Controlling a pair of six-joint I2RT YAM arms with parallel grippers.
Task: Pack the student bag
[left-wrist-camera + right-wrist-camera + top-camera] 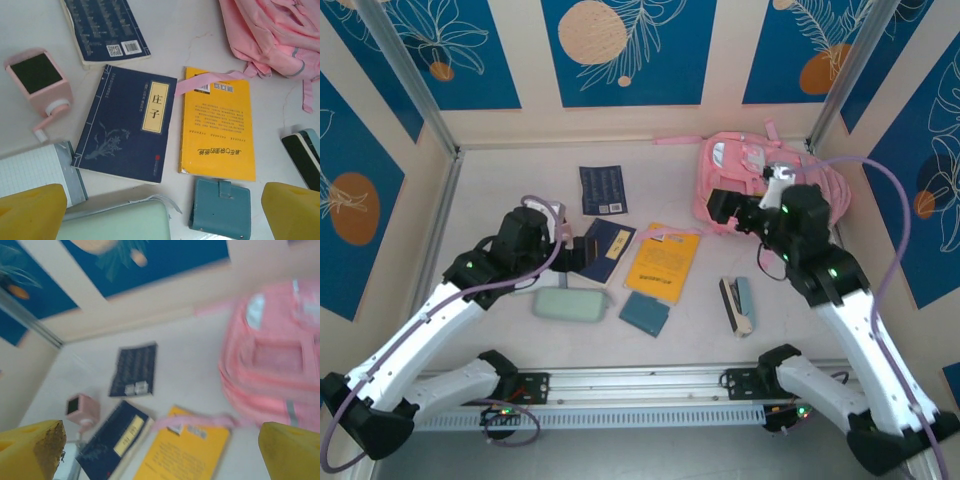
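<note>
Up at two o'clock on the surface [520,160] we see the pink backpack [745,160], one strap [205,81] trailing onto the yellow book [663,263] at centre. Our left hand [160,215] and right hand [160,450] both gape wide, holding nothing.

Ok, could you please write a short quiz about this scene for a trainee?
1. True or false: a pink strap from the student bag lies across one end of the yellow book.
2. The left gripper and the right gripper are: A) open and empty; B) shut on a book; C) inside the bag.
3. What colour is the hand-crank sharpener beside the dark blue book with the yellow label?
Key: 1 true; 2 A; 3 pink.
</note>
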